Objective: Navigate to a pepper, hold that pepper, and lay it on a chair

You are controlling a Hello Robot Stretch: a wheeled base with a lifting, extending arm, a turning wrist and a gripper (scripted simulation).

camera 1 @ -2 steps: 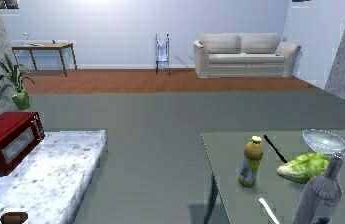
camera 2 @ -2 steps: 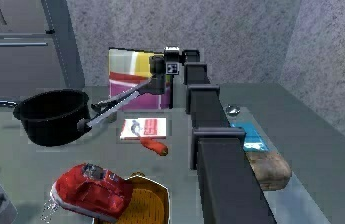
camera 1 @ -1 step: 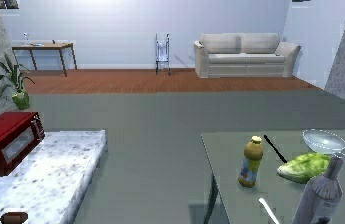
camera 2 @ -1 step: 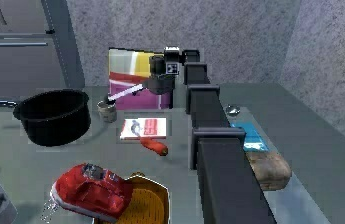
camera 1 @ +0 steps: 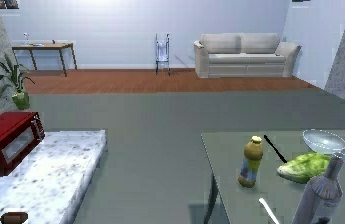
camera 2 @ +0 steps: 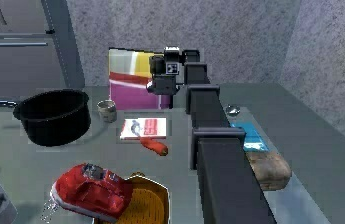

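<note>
Dark sq. bar arm (camera 2: 223,150), two white sq. tags (camera 2: 170,66) w/ black marks, dark end effector (camera 2: 161,88) body.

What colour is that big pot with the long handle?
The pot is black, inside and out; the arm side view shows it best.

Pepper (camera 2: 156,146): small, red-orange, elongated, slightly curved. I see it lying flat on grey countertop (camera 2: 105,150), long axis slanting toward arm side view's lower right. It sits at lower right corner of white-and-red booklet (camera 2: 143,128); cannot tell whether touching. Just left of my arm's dark bar (camera 2: 220,150), apart from it.

Chair-like frame (camera 1: 162,53): thin, dark, upright, at far wall in forward view, on wood floor, between small table (camera 1: 44,48) and pale sofa (camera 1: 242,55). Too small for me to tell seat or back.
</note>
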